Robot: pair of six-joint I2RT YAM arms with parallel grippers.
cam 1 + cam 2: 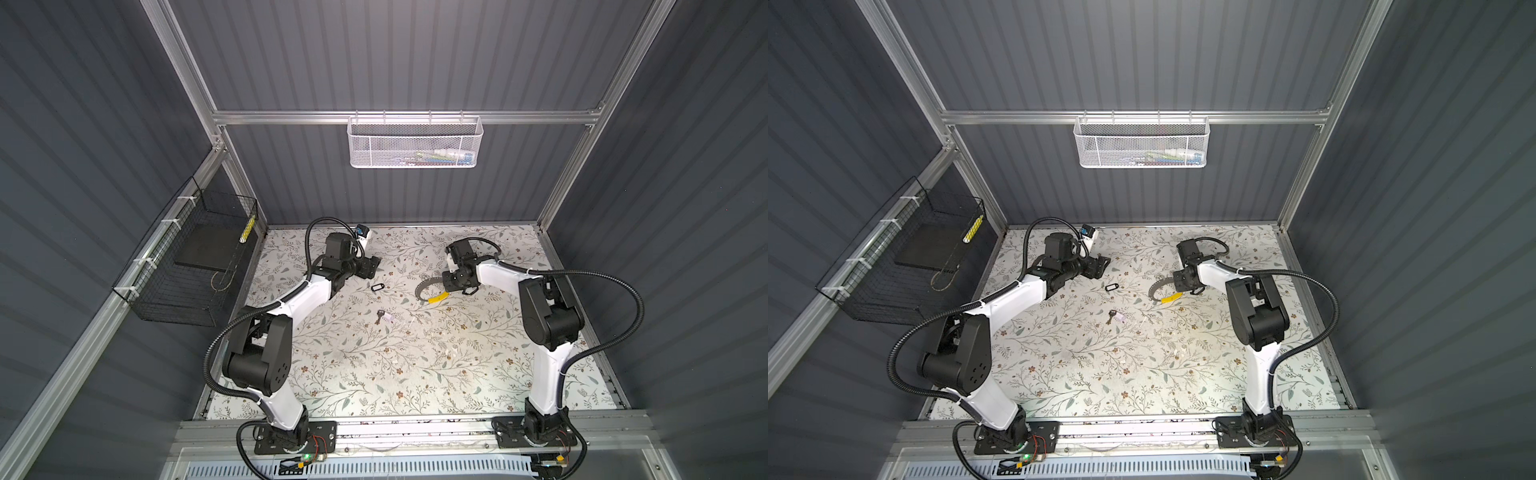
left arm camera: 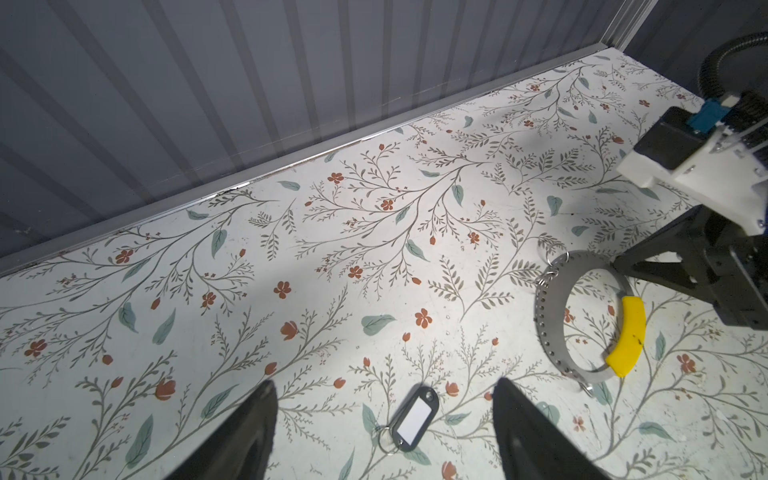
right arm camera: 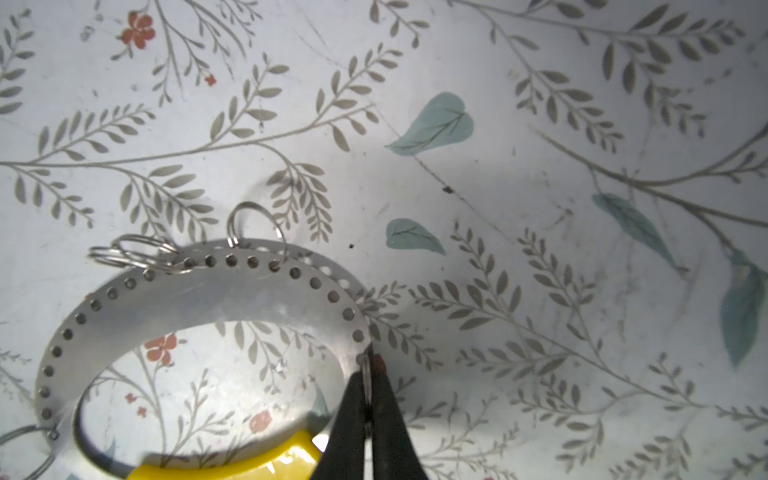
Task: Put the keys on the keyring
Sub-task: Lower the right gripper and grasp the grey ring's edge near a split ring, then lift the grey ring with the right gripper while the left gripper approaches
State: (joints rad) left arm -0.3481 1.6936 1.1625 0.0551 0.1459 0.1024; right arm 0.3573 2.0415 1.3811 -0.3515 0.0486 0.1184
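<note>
Between my right gripper's fingertips: item one, the keyring, a flat grey metal band bent into a hoop and pierced by a row of small holes. My right gripper is pinched narrow on the band's edge, close to the yellow tag that spans one stretch of the hoop. In both top views the keyring sits just left of my right gripper, yellow tag on the side nearer the arm bases. I cannot tell whether it lies flat or is tipped up off the table. Fitted to the keyring: small split rings, threaded through holes on the arc away from the yellow tag. Item two, the black-rimmed tag, an oblong with a white centre and a thin ring of its own. It lies flat to the left of the keyring, near it but apart. Item three, the key, dull metal with a pale lilac tag, left of the keyring and nearer the arm bases, also apart from it. My left gripper stands wide and holds nothing. It hangs on the far side of the black-rimmed tag from the keyring, well apart from the hoop. In its wrist view the tag shows between its two fingers, touching neither. Under the keyring: the table, pale with a leaf-and-flower print. Well behind the keyring, on the rear wall: a white mesh basket. Far left of the keyring: a black wire basket.
</note>
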